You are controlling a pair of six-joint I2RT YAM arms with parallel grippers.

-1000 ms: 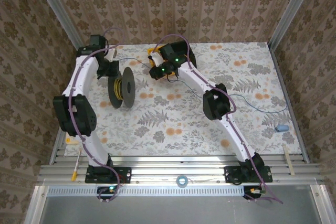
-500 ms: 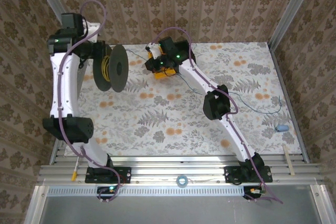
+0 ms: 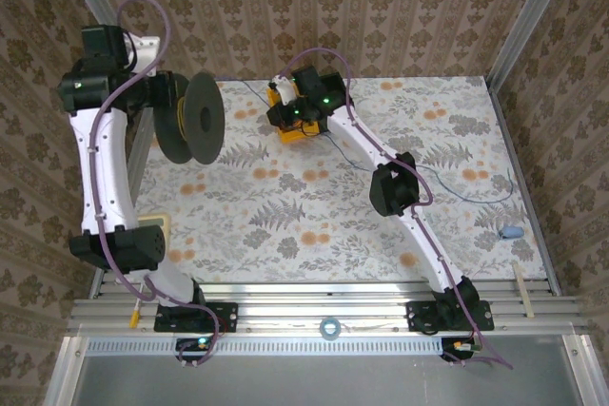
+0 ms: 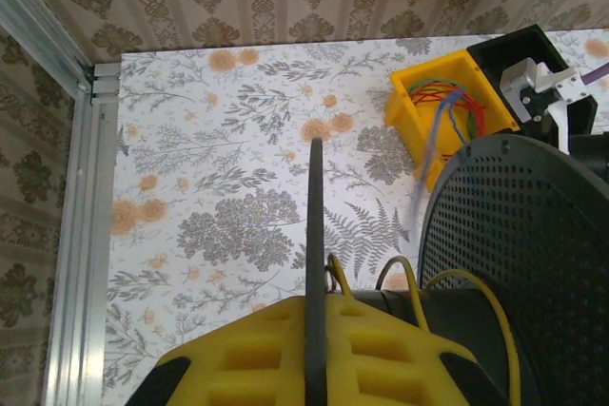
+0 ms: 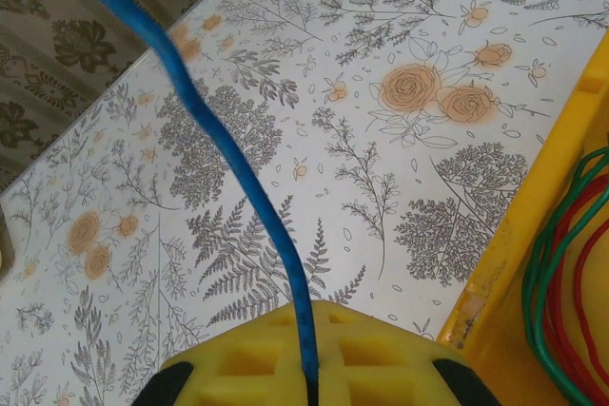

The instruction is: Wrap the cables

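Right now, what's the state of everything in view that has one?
spool, lifted off the table.
yellow cable, wound on the spool, some loops loose.
blue cable, pinched, rest trailing over the table.
left gripper, shut on the spool flange.
right gripper, shut on the blue cable.
yellow bin, upright, wires inside.

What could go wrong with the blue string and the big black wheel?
The left pincer grips the black spool by one thin rim; it might twist or slip out. The blue cable pinched in the right pincer runs beside the yellow bin of loose wires and could snag there.
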